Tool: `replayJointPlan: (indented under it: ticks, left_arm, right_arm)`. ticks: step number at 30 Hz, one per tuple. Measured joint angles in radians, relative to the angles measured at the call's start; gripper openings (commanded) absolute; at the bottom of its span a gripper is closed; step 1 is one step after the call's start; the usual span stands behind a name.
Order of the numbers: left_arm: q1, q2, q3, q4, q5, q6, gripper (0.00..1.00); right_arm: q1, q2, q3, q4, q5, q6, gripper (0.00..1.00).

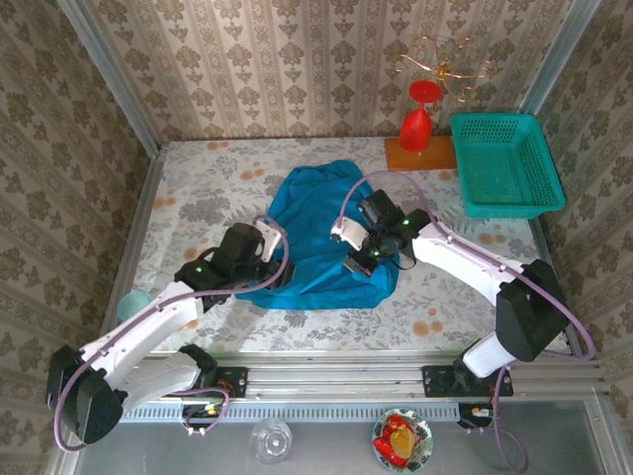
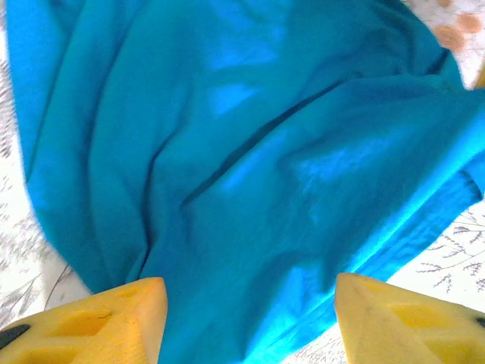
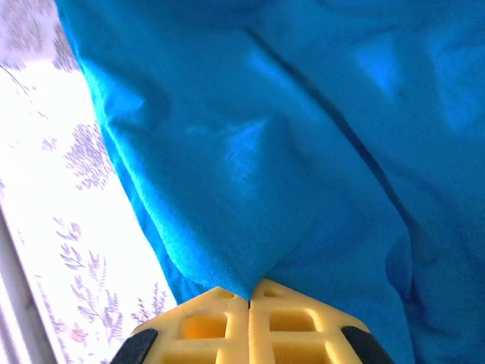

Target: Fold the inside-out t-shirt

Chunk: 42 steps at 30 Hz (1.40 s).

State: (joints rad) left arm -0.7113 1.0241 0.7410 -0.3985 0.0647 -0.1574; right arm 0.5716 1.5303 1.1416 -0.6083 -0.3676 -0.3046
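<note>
The cerulean-blue t-shirt lies bunched in a rumpled heap in the middle of the table. My left gripper is at its near left edge, open, its yellow fingers spread wide over the wrinkled fabric. My right gripper is over the shirt's right part, shut on a pinched fold of the blue cloth, which rises in a peak from between its yellow fingertips.
A teal-green mesh basket stands at the back right. Beside it are a red goblet-shaped object on a wooden base and a gold wire ornament. The floral tablecloth is bare at the left.
</note>
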Motion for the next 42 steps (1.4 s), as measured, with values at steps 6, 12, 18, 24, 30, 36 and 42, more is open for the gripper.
replayJointPlan:
  ticks: [6, 12, 18, 24, 30, 36, 42]
  left_arm:
    - [-0.114, 0.065, -0.026, 0.191, 0.002, 0.144, 0.78]
    - [-0.139, 0.177, -0.048, 0.32, -0.029, 0.234, 0.87]
    - [-0.14, 0.291, -0.044, 0.385, -0.11, 0.283, 0.95]
    - [-0.18, 0.398, -0.029, 0.42, -0.294, 0.313, 0.96]
    - [-0.226, 0.403, -0.029, 0.443, -0.568, 0.342, 0.92]
    - [-0.231, 0.307, -0.033, 0.439, -0.702, 0.376, 0.86]
    - [-0.225, 0.217, -0.035, 0.399, -0.719, 0.406, 0.79]
  right_arm:
    - [-0.08, 0.026, 0.072, -0.029, -0.199, 0.192, 0.0]
    - [-0.096, 0.067, 0.095, -0.026, -0.322, 0.392, 0.0]
    - [-0.096, 0.07, 0.095, -0.011, -0.386, 0.52, 0.0]
    - [-0.107, 0.07, 0.095, 0.0, -0.4, 0.581, 0.0]
    - [-0.142, 0.071, 0.096, 0.0, -0.399, 0.621, 0.0]
    - [-0.169, 0.071, 0.096, -0.001, -0.399, 0.627, 0.0]
    - [-0.183, 0.071, 0.096, -0.001, -0.399, 0.627, 0.0]
